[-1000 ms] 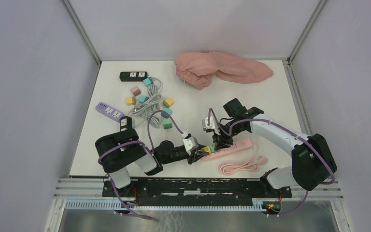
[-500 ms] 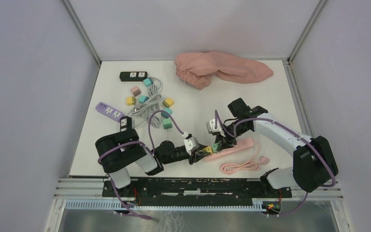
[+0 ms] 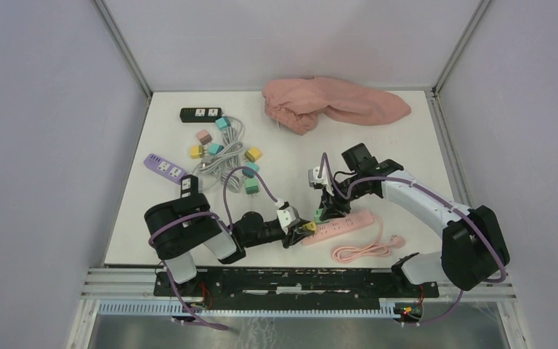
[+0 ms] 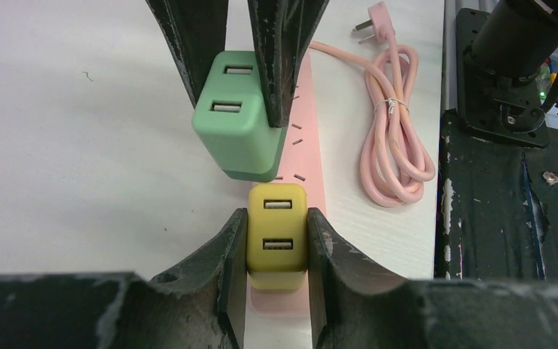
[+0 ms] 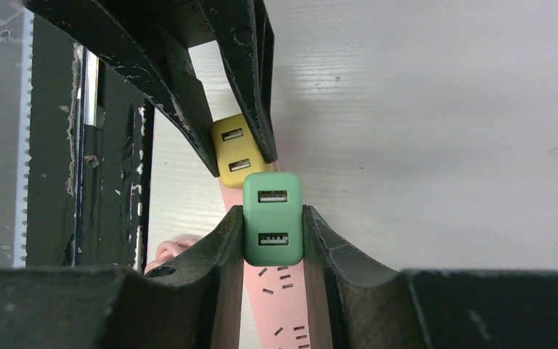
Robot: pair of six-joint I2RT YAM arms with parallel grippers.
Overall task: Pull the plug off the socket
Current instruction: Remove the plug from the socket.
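Note:
A pink power strip lies near the table's front edge. At its left end stands a yellow plug, and my left gripper is shut on its two sides. My right gripper is shut on a green plug just beyond the yellow one. In the right wrist view the strip's bare socket slots show below the green plug, which hangs a little above the strip. From above, the two grippers meet tip to tip at the green plug and the yellow plug.
The strip's coiled pink cord lies at the front right. A pink cloth is bunched at the back. At the left lie a black strip, a purple strip and a pile of coloured plugs with grey cords.
My right gripper has risen and drawn back a little with the green plug, lifting it from the strip. The left gripper has stayed on the yellow plug.

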